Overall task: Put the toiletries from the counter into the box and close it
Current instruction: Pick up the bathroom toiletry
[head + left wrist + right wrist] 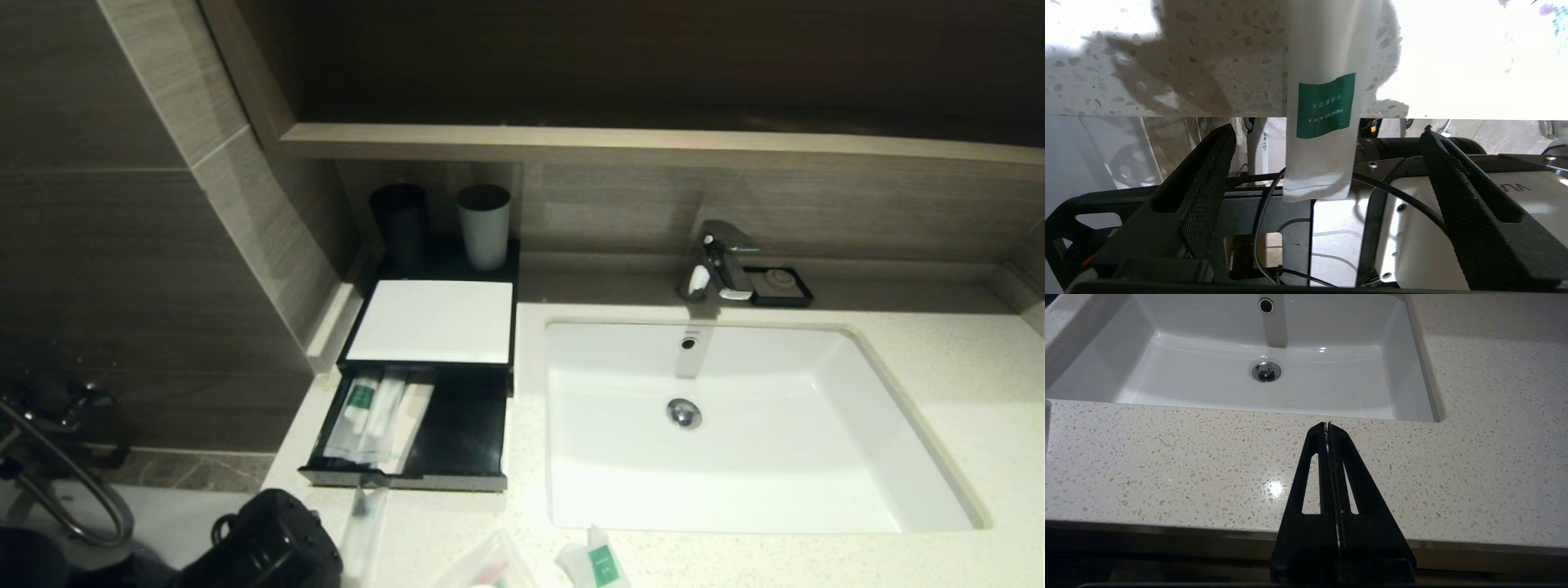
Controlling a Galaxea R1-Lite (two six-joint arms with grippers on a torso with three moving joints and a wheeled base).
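The left gripper (pixel 1327 163), fingers spread, straddles a white sachet with green label (pixel 1325 122) overhanging the counter (pixel 735 555) edge, near the box (pixel 433 327) and its open drawer. A clumsy pinch might knock it off. The right gripper (pixel 1328 426) rests clenched, empty.

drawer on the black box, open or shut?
Open. The low black box's shallow front drawer is pulled out toward the robot, and three wrapped amenity packets lie in its left half.
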